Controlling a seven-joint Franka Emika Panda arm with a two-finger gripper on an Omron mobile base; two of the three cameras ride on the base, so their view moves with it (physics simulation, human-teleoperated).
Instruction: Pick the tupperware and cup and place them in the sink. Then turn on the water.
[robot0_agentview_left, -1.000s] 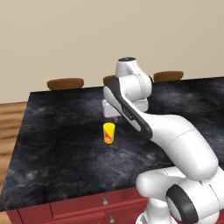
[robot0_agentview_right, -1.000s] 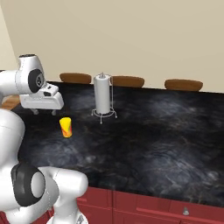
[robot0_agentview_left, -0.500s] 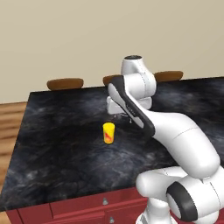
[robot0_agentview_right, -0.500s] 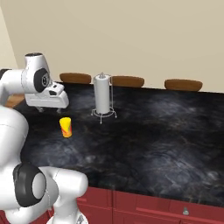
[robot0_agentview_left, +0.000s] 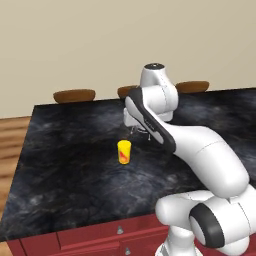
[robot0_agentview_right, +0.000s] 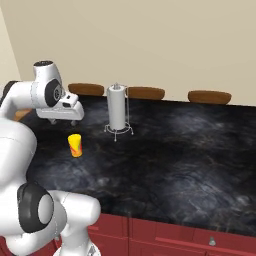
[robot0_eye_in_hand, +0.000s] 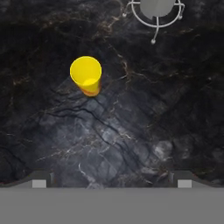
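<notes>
The arm is swinging across the dark marbled worktop (robot0_agentview_left: 70, 165), and over this last second its head has drifted rightward in the left base view, bringing the hand above and just behind the cup (robot0_agentview_left: 124, 151). That cup stands upright, alone near the middle of the frame there; in the right base view it sits at centre left (robot0_agentview_right: 75, 145), with the paper towel holder (robot0_agentview_right: 118, 112) well to its right. The end effector (robot0_agentview_right: 64, 120) hangs empty, jaws spread wide, clear of the cup. From the hand view the cup (robot0_eye_in_hand: 86, 74) lies in the upper left, off the line between the tips, so I'd say the hand needs more travel and a descent before it can grab. Nothing is lifted yet; this looks like the opening approach.
</notes>
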